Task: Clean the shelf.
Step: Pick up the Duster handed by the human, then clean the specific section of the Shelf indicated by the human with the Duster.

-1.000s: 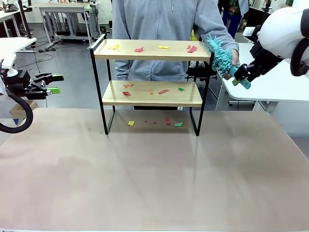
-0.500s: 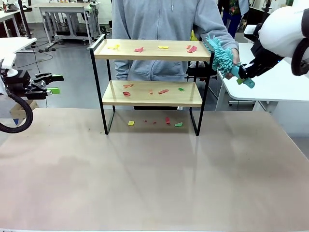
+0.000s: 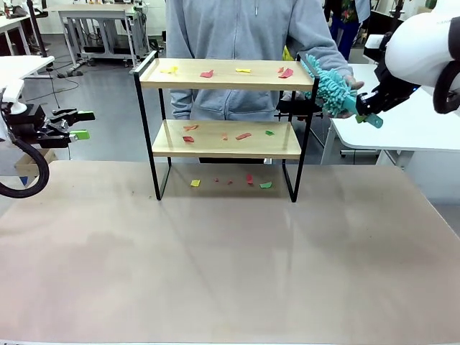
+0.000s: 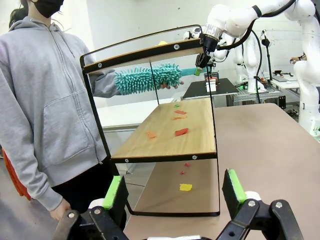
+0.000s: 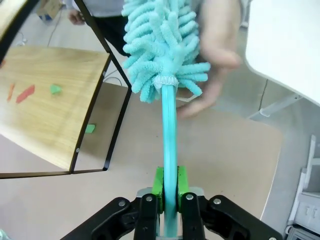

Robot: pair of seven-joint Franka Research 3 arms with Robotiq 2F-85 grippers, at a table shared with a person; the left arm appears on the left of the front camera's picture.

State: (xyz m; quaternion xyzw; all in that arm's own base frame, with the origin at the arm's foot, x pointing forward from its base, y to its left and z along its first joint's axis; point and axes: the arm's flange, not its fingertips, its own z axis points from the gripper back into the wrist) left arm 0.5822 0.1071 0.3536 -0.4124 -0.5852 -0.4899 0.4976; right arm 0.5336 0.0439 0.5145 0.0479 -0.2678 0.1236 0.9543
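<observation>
**Front view.** The shelf (image 3: 146, 136) stood at the far middle of the table (image 3: 230, 259). Its long axis ran left to right and its open front faced the robot. Paper scraps (image 3: 243, 136) lay on the top board (image 3: 187, 76), on the lower board (image 3: 215, 147) and on the table beneath. This view gave the overall layout but not the detail of the grip.

**Right wrist view.** The right gripper (image 5: 169, 185) was mostly closed, with its green pads (image 5: 158, 182) clamped on the thin handle of a teal duster (image 5: 160, 45). The person's hand (image 5: 215, 55), blurred, lay against the far side of the fluffy head. Whether that hand gripped the head could not be told.

**Duster axis.** In the front view the duster ran from its handle, low and right in the gripper, up and left to the head. The tip of the head pointed at the right end of the top board. Contact with the frame could not be determined.

**Left wrist view.** The left gripper (image 4: 175, 192) stood wide open and held nothing. From this end-on angle the shelf's boards receded away from the camera. The duster head lay roughly level beyond the frame, just under the top board.
</observation>
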